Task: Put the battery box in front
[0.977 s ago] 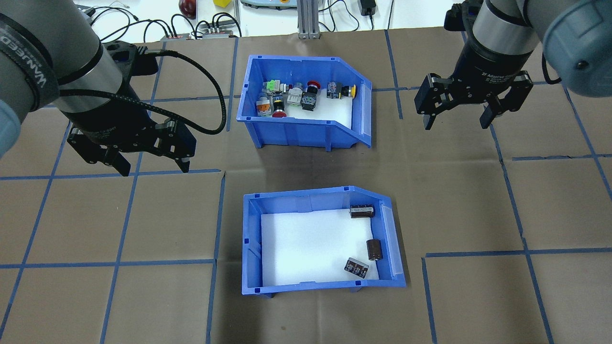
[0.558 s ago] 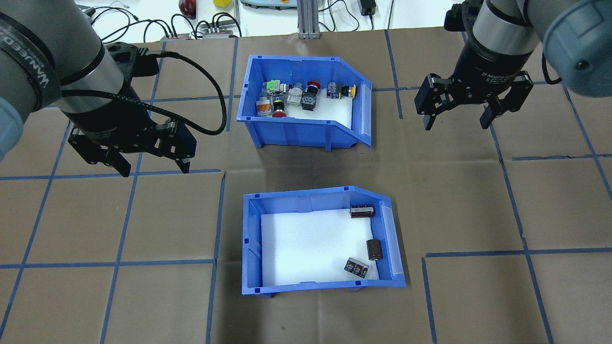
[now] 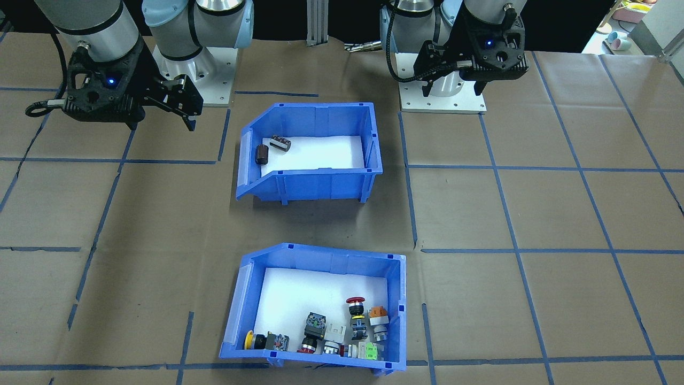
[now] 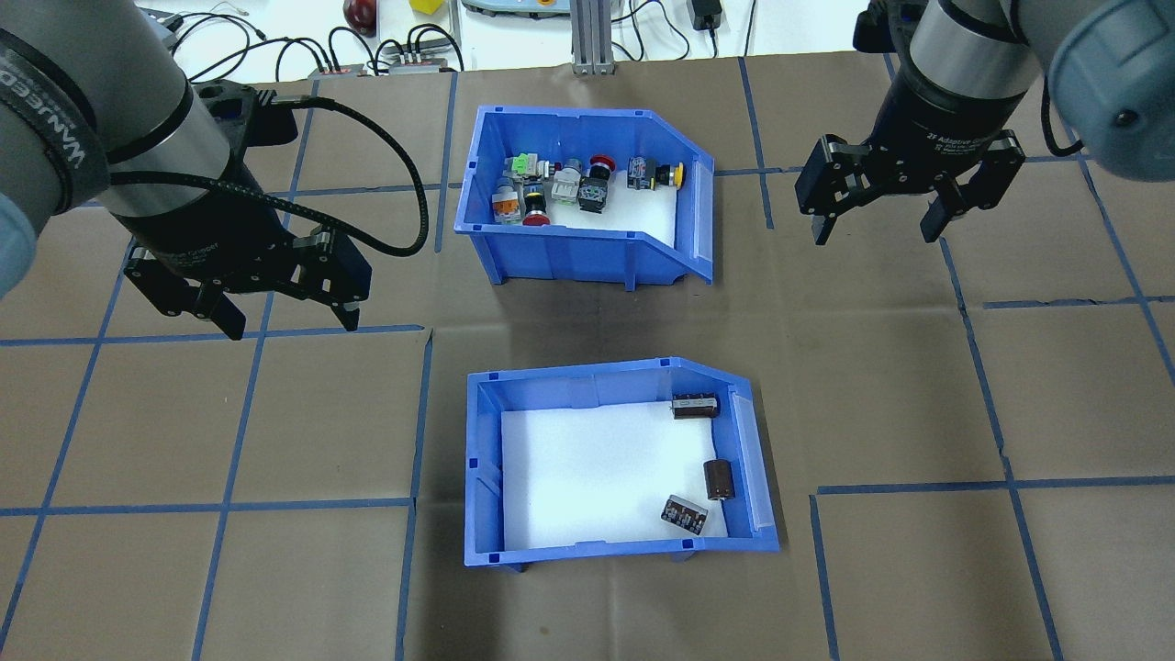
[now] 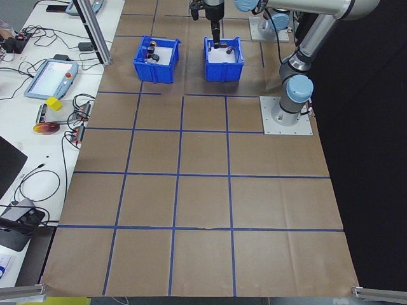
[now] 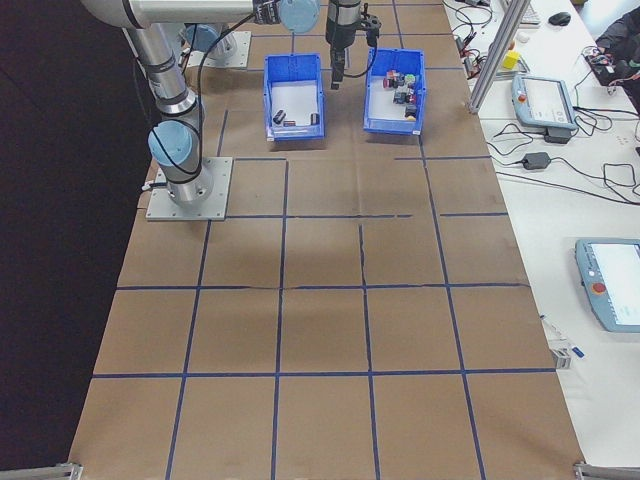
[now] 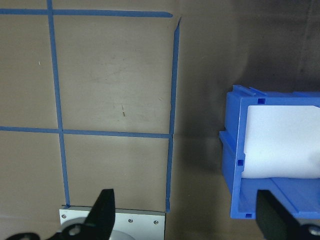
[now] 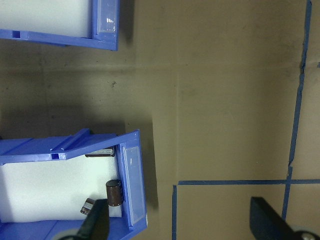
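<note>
**Battery box lies between both claws, nearer the robot**

Overhead: the battery box (image 4: 617,464) rests on the desk, below and inward of the left claw (image 4: 275,317) and right claw (image 4: 877,225); both are apart and empty.

Left wrist: its closed end lies right of the claw.

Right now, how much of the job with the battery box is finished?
Nothing looks done: the battery box sits near the robot, the switch bin beyond it. In hand: nothing; left gripper and right gripper hover open, beside the bins. Left: grasping and moving the box.
</note>
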You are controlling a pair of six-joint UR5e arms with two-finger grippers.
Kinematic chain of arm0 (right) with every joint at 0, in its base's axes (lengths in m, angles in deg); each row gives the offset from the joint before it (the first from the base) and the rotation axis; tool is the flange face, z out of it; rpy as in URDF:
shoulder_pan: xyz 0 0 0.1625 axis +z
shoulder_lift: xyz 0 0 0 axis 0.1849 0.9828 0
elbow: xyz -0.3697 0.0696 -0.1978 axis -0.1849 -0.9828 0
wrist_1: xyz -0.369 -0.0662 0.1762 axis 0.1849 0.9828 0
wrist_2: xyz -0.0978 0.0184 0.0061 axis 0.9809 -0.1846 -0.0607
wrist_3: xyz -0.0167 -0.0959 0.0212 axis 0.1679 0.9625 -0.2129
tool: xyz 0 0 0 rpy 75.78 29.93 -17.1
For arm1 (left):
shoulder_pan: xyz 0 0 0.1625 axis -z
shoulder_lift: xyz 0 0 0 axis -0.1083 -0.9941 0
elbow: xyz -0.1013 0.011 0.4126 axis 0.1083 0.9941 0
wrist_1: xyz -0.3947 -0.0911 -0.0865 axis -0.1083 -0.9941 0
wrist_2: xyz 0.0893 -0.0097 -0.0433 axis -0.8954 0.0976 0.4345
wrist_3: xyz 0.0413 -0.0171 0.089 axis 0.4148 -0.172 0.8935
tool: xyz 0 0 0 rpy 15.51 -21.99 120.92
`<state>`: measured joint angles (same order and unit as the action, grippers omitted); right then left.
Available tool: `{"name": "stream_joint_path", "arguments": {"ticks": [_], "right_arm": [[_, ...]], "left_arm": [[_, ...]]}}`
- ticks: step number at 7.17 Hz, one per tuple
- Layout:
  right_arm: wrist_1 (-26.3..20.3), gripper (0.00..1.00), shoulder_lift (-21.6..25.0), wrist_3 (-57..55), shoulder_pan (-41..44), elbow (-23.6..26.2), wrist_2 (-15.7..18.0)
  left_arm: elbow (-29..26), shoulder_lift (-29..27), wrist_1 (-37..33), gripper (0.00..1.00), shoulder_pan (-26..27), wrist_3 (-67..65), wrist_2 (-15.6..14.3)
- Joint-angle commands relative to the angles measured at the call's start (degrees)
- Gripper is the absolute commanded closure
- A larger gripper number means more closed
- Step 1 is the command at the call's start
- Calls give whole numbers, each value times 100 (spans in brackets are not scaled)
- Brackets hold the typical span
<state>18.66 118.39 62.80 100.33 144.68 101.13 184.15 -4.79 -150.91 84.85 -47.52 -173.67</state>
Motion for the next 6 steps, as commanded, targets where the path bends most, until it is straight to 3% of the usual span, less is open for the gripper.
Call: {"name": "stream_joint_path", "arguments": {"ticks": [1, 3, 6], "right_arm": [[25, 0, -48, 84, 6, -16, -22], [209, 0, -196, 749, 15, -225, -40], [130, 0, -1108, 2651, 190, -1383, -31]], "left_arm": [[-2, 67, -88, 0, -19, -1434, 12], [41, 321, -124, 0, 7, -3324, 65], [235, 436, -176, 0, 95, -5743, 249]]}}
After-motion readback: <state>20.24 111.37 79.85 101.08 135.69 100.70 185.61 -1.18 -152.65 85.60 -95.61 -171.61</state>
